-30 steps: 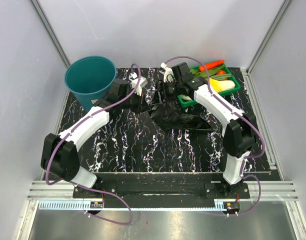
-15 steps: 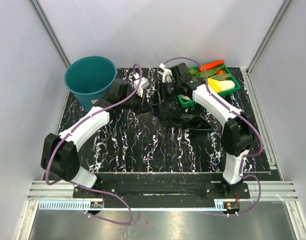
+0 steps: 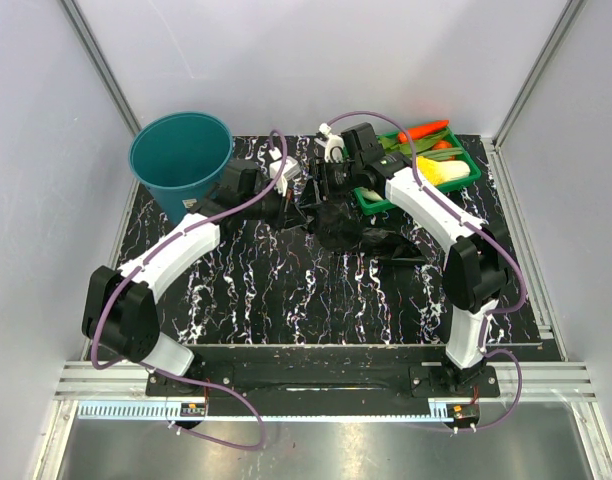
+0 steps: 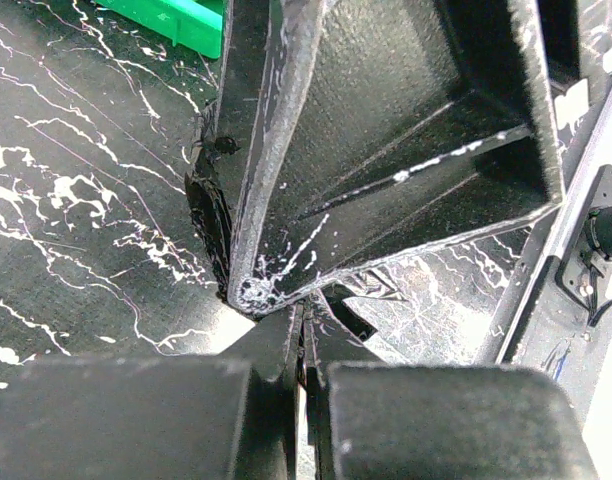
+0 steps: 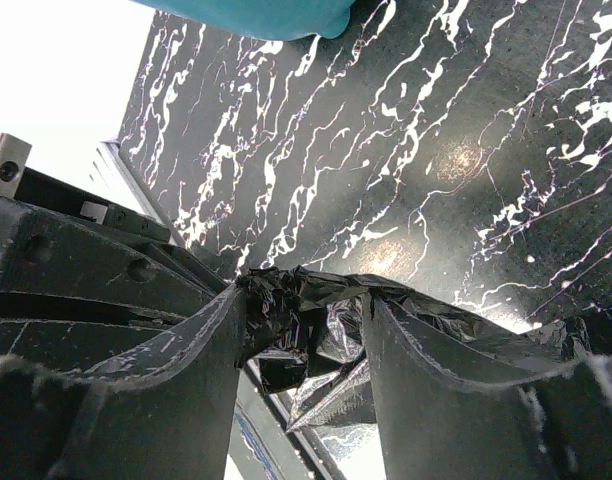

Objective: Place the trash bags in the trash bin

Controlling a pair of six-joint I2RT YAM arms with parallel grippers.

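- Between the two grippers, one crumpled black mass of trash bags is being seen. How many bags are making it up cannot be told.
- Two arms, one trash bin and one green tray are being counted on the marbled table.
- The jaws of the left gripper are being pressed fully together. In the right wrist view, a bunched corner of the black film is being pinched at their tip.
- The jaws of the right gripper are being held partly apart, astride that same bunch just beyond the left gripper's tip.
- Film is being touched by the inner face of one of the right fingers, while a gap is being left beside the other, so no firm clamp is being shown there.
- The rest of the film is being left heaped on the table beneath and behind the right gripper, alongside the right forearm.
- The bin is being seen upright on the outer side of the left gripper, near its wrist and apart from the film, with the bags lying outside it.
- The tray, loaded with vegetables, is being seen just beside the right wrist, on its outer side.
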